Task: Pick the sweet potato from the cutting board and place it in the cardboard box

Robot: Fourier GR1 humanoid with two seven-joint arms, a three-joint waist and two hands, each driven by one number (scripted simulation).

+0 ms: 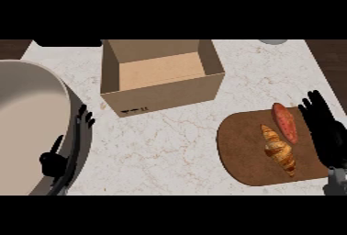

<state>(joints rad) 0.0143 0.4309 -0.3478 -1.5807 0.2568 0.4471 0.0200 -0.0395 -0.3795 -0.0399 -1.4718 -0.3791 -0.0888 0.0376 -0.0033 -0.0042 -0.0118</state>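
We are finding one printed mark only: small dark symbols on the outer front wall of the cardboard box point(161, 94), toward its lower left corner, at about seven o'clock from the box's open middle. They are showing as tiny handling-style pictograms, too small for us to read. We are making out no words, brands or numbers.

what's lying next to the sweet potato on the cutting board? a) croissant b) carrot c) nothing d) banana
a: a golden croissant lies beside the reddish sweet potato on the brown cutting board.
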